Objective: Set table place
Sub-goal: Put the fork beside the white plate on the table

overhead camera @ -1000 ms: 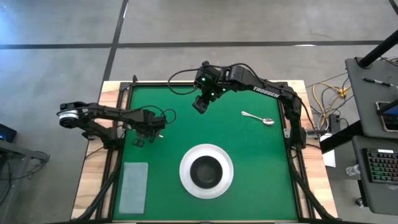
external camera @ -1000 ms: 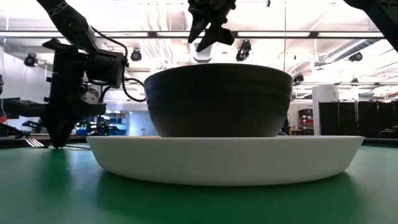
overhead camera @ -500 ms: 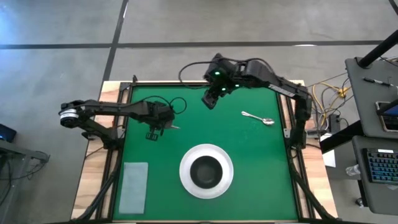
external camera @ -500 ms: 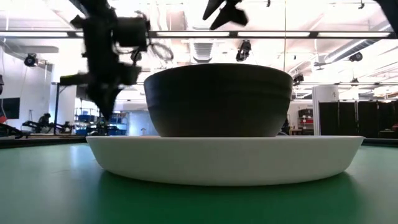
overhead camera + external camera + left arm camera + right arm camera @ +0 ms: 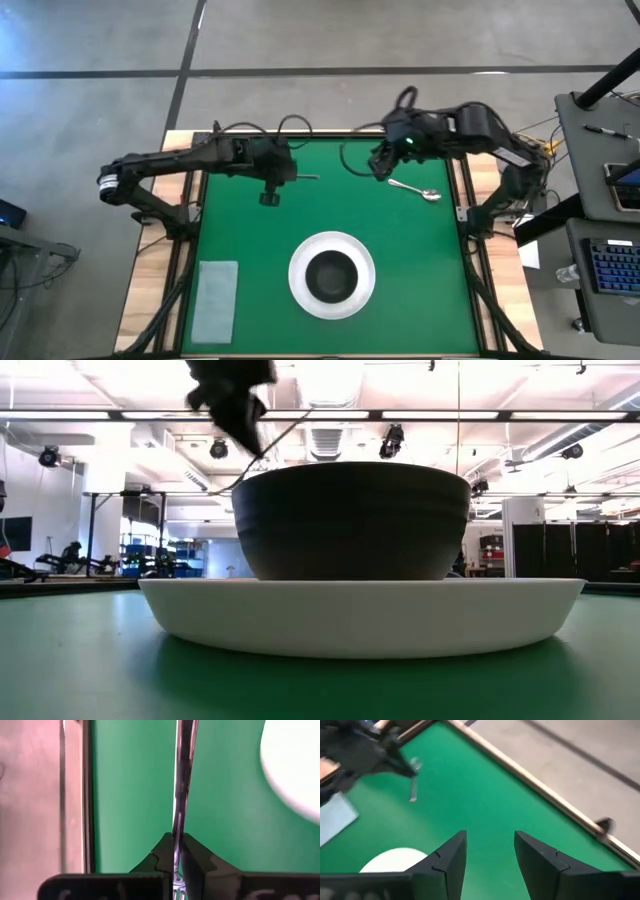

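Note:
My left gripper [image 5: 272, 184] hangs above the far left part of the green table [image 5: 420, 260] and is shut on the silver fork [image 5: 303, 177]. In the low view it is high up [image 5: 235, 405]. My right gripper [image 5: 379, 166] is open over the far right part, just left of the silver spoon [image 5: 415, 189], which lies flat on the table. The dark bowl [image 5: 332, 276] stands in the round white plate [image 5: 300, 290] near the table's middle front. The right wrist view shows my open fingers [image 5: 490, 852] above bare green. My left gripper pinches the fork between its two fingers [image 5: 192, 855]. The handle [image 5: 181, 790] runs on ahead of the fingertips, along them, toward the table's right. The fork is lifted clear of the table and slants in the low view [image 5: 275, 440].
A pale grey napkin [image 5: 215, 300] lies at the near left corner. Black rails and wooden edges [image 5: 175, 290] frame the table. Bare green lies on either side of the plate and between the two grippers. A desk with a keyboard [image 5: 610, 270] stands to the right.
My left gripper has risen from the table's left part with the fork and moved toward the far edge and the right; the fork is now lifted clear. My right gripper has moved toward the right edge and risen higher above the table.

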### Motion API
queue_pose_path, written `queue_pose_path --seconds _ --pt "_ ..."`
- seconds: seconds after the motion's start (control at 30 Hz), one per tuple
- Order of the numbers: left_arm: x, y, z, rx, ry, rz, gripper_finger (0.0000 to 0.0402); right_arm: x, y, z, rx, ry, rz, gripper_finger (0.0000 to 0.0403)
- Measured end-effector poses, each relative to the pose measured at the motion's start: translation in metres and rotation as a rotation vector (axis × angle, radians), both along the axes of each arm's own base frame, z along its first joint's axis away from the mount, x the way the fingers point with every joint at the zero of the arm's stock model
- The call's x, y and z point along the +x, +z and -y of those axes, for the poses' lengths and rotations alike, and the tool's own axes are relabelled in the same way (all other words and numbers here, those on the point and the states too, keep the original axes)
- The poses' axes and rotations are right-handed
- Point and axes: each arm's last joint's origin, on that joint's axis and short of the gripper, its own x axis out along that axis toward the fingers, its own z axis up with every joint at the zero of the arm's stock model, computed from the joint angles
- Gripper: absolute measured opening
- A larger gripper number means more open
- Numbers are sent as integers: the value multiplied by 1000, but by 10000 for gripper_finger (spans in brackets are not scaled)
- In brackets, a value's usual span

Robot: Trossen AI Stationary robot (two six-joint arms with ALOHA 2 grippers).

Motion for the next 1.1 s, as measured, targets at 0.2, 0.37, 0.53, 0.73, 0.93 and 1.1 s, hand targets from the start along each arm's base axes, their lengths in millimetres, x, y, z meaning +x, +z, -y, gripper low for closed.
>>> queue_pose_path --seconds 0.2,0.37,0.53,0.73,0.93,1.1 --pt "17 40 1 -154 -18 258 0 -33 7 -21 -68 -177 79 146" --pt "27 64 1 -226 -46 460 0 -49 -3 -33 -71 -254 126 141" --pt "29 74 2 -257 -81 536 0 -56 -29 -35 -45 -333 104 140" --pt "39 57 4 -334 -154 442 0 -70 -51 -33 -9 -402 105 139" --pt "58 46 9 -291 -234 416 0 -75 -62 -34 86 -389 221 139" --pt "73 30 17 -204 -358 350 0 -69 -71 -36 188 -304 323 139"
